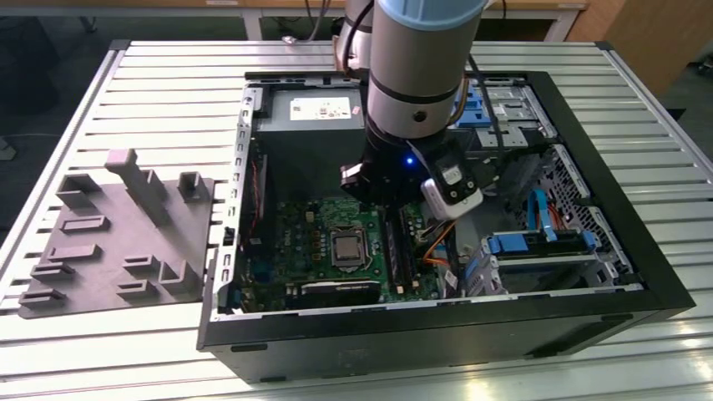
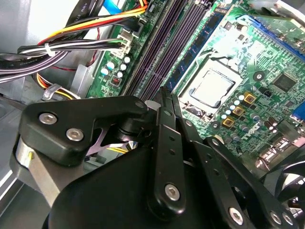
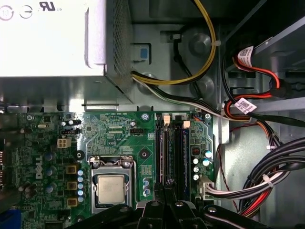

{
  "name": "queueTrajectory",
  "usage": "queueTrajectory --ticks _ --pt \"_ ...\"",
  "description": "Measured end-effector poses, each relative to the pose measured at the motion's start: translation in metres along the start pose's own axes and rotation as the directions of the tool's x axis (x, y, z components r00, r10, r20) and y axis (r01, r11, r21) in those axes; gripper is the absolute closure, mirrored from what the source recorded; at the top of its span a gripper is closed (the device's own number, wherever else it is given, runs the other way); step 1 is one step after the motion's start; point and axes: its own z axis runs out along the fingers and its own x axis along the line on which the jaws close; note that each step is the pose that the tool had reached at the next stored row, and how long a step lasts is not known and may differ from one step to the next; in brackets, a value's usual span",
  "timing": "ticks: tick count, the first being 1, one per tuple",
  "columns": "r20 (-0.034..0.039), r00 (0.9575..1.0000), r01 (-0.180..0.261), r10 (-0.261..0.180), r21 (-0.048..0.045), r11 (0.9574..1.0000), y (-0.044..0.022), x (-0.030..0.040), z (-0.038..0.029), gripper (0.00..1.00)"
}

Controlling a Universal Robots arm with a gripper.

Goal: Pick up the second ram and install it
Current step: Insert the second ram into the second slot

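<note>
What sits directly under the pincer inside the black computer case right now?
Under the pincer lie the green motherboard's long dark memory slots, beside the square silver chip. The pincer's black links cover the slots' near ends.

- The exterior view gives us a high, slanted look from off the arm at the open computer case (image 1: 624,242) on the slatted table (image 1: 167,83).
- The first wrist view looks straight down, close to the motherboard (image 3: 114,138).
- The second wrist view looks obliquely past the gripper (image 2: 164,102).
- All 3 views share the silver chip (image 1: 347,248).
</note>
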Motion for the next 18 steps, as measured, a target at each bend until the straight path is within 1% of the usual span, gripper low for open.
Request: queueTrajectory --ticks 9,18 --pt "0.0001 1.0 -0.002 0.002 0.0 1.0 -0.0001 -0.0004 0.0048 0.89" --pt "0.0 1.0 0.002 -0.002 0.0 1.0 -0.0001 -0.0035 0.008 0.89"
